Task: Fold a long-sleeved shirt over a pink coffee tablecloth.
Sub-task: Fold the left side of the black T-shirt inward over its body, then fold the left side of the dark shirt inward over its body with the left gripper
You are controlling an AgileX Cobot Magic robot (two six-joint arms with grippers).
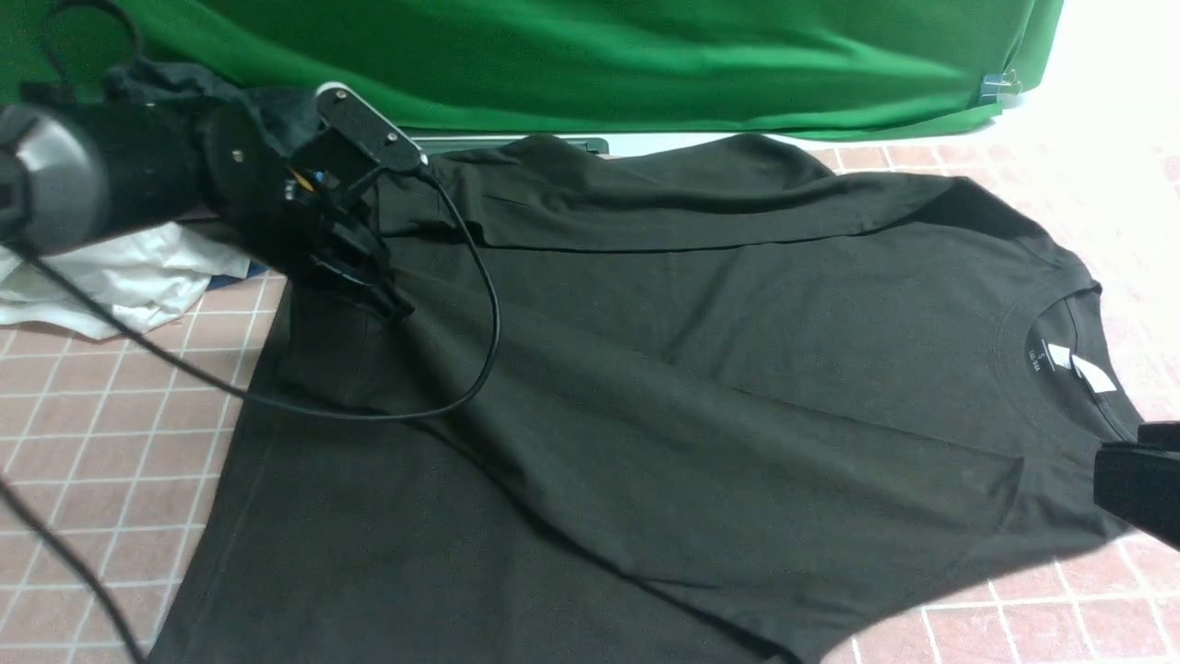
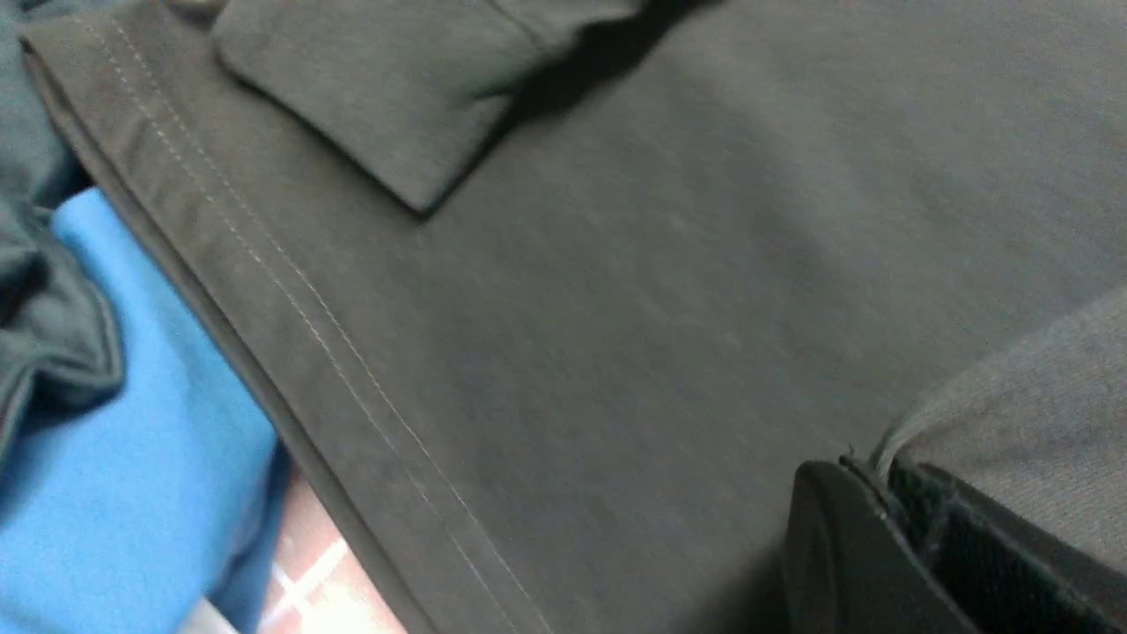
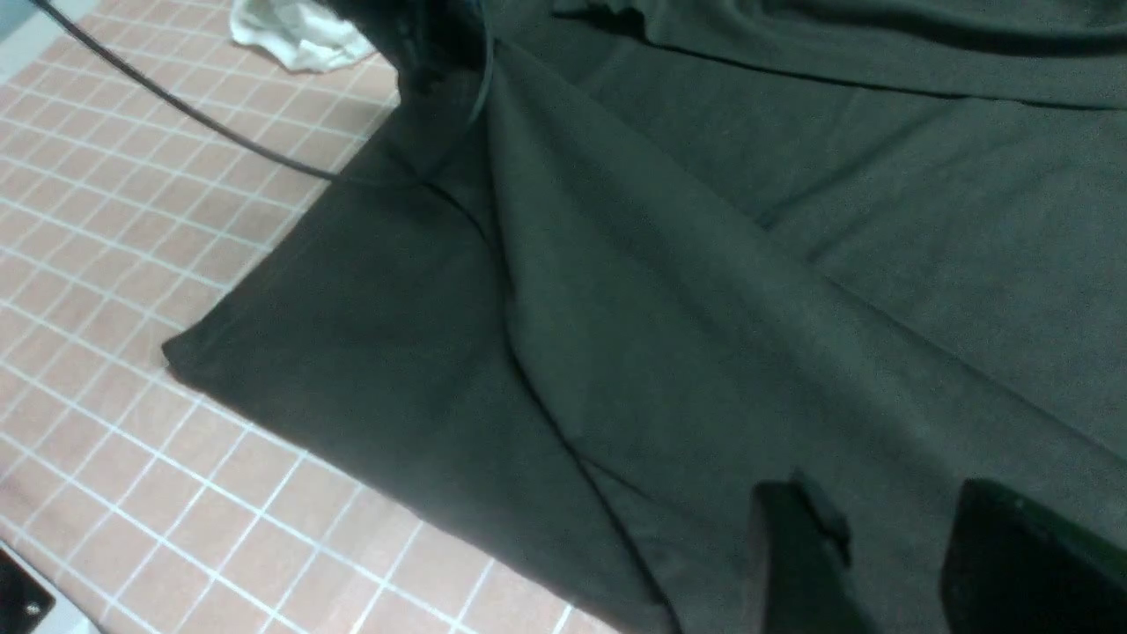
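Observation:
The long-sleeved shirt (image 1: 701, 369) is black and lies spread on the pink coffee tablecloth (image 1: 101, 443). Its collar and white neck label (image 1: 1083, 369) are at the right and its hem at the left. One sleeve is folded across the far side, and its cuff (image 2: 396, 114) rests on the body. My left gripper (image 1: 387, 300) is at the shirt's far left. In the left wrist view the left gripper (image 2: 867, 467) is shut on a pinch of shirt fabric, with a ridge of cloth rising toward it. My right gripper (image 3: 880, 502) hovers open over the shirt (image 3: 704, 264) near the collar side, holding nothing.
A heap of white (image 1: 138, 277), blue (image 2: 132, 423) and dark grey garments lies beyond the shirt's far-left corner. A green backdrop cloth (image 1: 599, 55) hangs along the back. The left arm's black cable (image 1: 479, 304) loops over the shirt. Bare pink cloth (image 3: 132, 220) shows beside the hem.

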